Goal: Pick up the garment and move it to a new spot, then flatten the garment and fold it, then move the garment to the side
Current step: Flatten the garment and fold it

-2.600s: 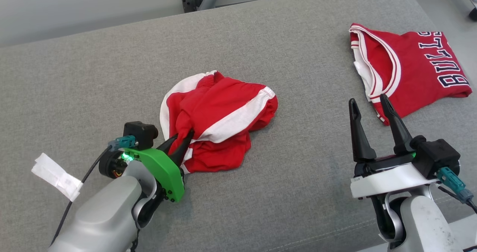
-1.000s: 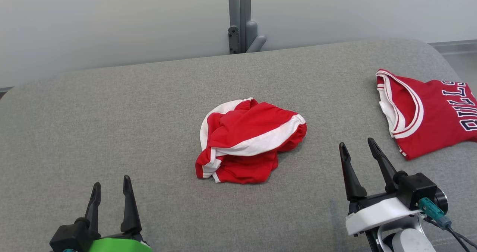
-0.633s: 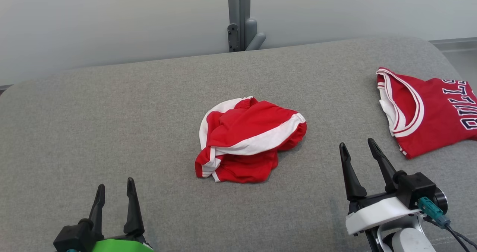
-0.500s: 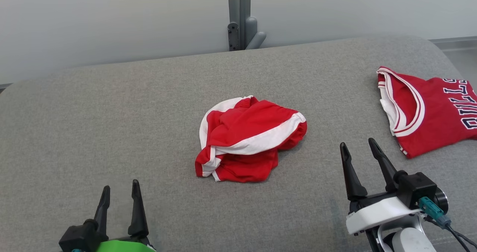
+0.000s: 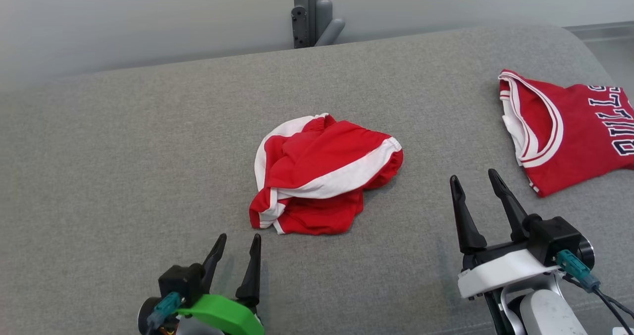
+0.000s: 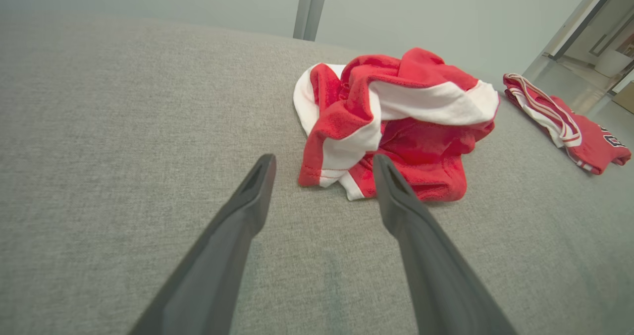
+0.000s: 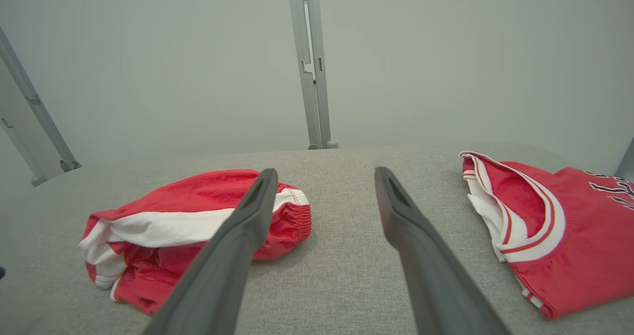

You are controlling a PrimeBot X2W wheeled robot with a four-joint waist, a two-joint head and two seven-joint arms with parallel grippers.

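Left tool (image 5: 239, 237): low at the near edge of the grey fabric-covered tabletop (image 5: 124, 151), its two dark fingers spread apart with nothing between them.
Left arm pose: the fingers point forward and a little to the right, lying close over the cloth surface. In the left wrist view they aim at the near end of the heap.
Garment: a crumpled pair of red shorts with broad white stripes (image 5: 327, 176) sits bunched in the middle of the tabletop, touching neither tool.
Long axis: the heap runs on a slant from its near-left corner, where the hem is folded over, up to the gathered waistband at the far right. One white band follows that line.
Key relation: the near-left corner lies just ahead of the left fingertips and slightly to their right, so the left arm is plainly the nearer one. To my eye a short push forward would put that hem between the fingers.
Right tool (image 5: 473, 176): also spread wide and empty. It stands off to the right of the heap, aimed at the bare strip between the two garments.
Far right: a red sleeveless jersey with white trim and dark lettering (image 5: 569, 132) lies flat, well apart from the shorts.
Stage: flattening and folding not yet begun, I'd judge.
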